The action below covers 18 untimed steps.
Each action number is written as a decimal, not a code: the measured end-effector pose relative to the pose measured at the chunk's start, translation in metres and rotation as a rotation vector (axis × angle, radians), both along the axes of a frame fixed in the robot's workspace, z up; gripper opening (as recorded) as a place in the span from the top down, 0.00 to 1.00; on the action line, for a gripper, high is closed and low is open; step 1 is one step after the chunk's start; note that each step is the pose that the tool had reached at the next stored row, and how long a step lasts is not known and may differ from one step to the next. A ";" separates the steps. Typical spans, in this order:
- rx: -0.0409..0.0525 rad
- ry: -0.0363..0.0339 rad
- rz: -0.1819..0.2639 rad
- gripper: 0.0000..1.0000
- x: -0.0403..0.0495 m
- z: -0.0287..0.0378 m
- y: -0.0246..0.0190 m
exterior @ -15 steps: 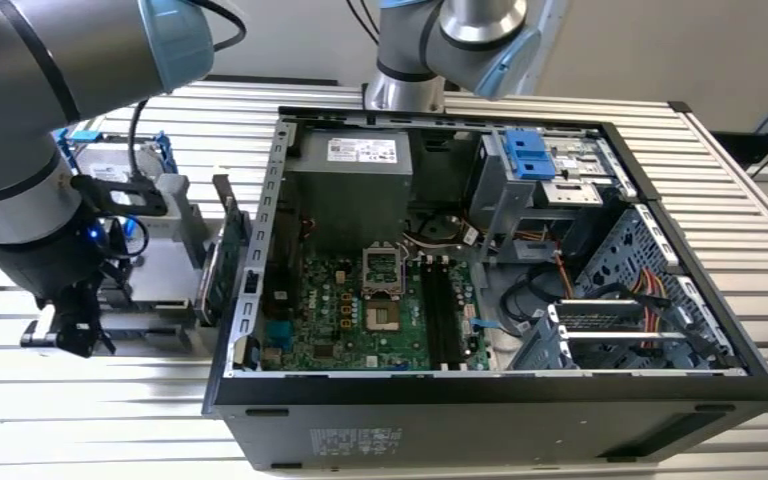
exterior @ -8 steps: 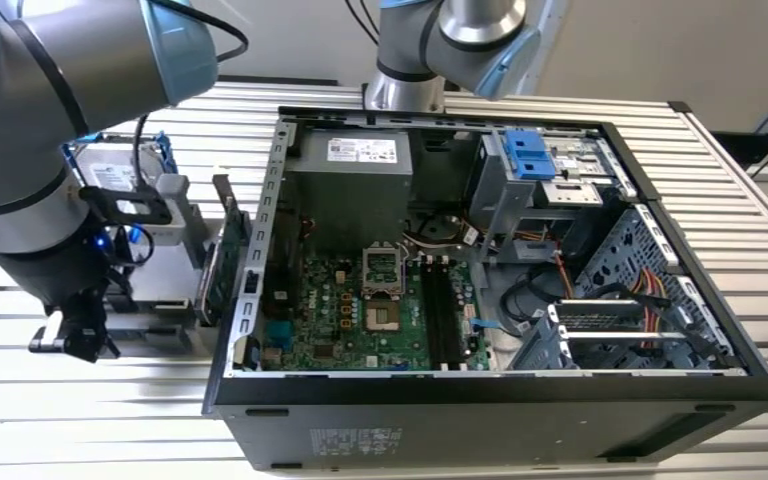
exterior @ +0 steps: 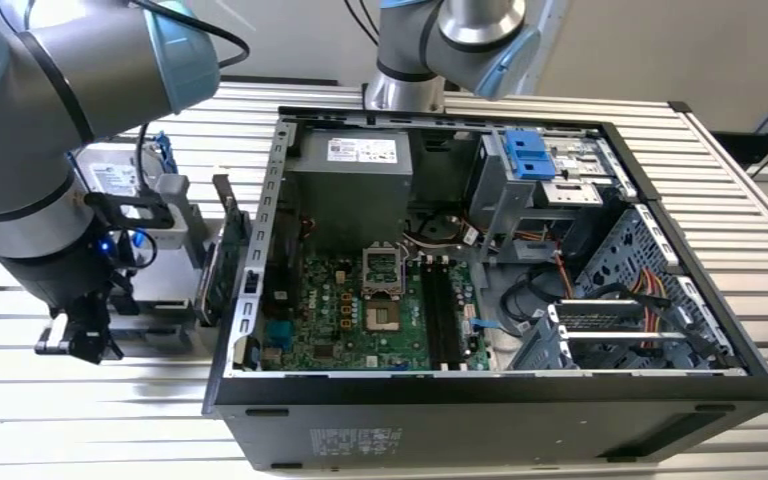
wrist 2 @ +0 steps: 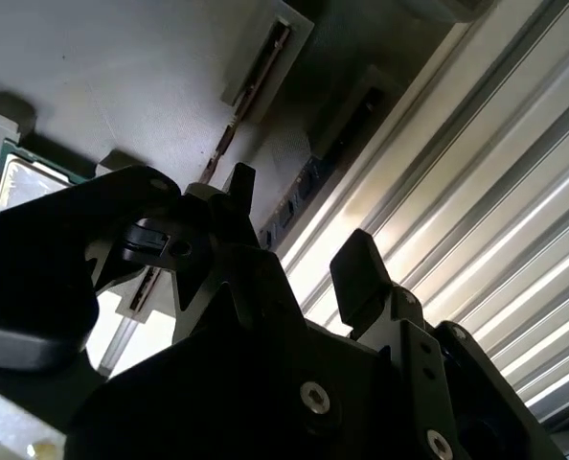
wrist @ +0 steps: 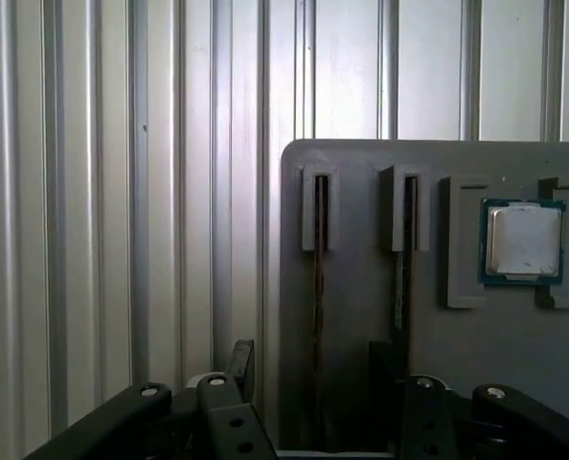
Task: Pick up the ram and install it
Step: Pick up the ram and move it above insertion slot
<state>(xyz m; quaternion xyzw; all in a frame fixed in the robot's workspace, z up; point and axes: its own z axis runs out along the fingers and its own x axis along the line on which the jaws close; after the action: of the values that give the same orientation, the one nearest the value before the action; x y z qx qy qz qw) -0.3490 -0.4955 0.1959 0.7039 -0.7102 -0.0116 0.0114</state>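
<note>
A: The ram (wrist: 320, 278) — where is it found, once the bigger things are accounted for?

B: A slatted metal table (exterior: 91, 430) is spread under everything. On it an open computer case (exterior: 491, 412) is laid on its side, so that the motherboard (exterior: 344, 310) and its long memory slots (exterior: 444, 320) are faced upward and can be reached from above. The arm (exterior: 37, 150) is bent down outside the case, at the exterior view's left.

A: And below the arm?

B: A grey holder (wrist: 361, 182) is seen in both wrist views. Narrow grooves are cut into it, and the ram is stood on edge in the groove nearest the holder's rim. A second stick (wrist: 399, 278) is kept the same way in the next groove. It is judged that the sticks are stood up so that their flat faces can be pinched.

A: Is the ram gripped?

B: Not yet. The gripper (wrist 2: 302, 216) is hung over that groove with its fingers (wrist 2: 361, 268) spread apart, one to each side of the stick's line — nothing is clamped between them. A square processor (wrist: 523, 241) is rested in its own recess, beyond the second stick.
</note>
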 end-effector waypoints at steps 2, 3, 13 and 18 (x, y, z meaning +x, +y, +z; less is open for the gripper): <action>0.0001 -0.0001 0.000 0.00 -0.0002 -0.0017 0.0007; 0.0001 -0.0001 0.000 0.00 -0.0002 -0.0027 0.0009; -0.0017 -0.0002 0.001 0.00 -0.0002 -0.0049 0.0010; -0.0033 0.0000 0.005 0.00 -0.0003 -0.0051 0.0009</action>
<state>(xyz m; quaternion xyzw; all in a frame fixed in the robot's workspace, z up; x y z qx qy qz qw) -0.3493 -0.4946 0.1908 0.7055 -0.7085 -0.0104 0.0126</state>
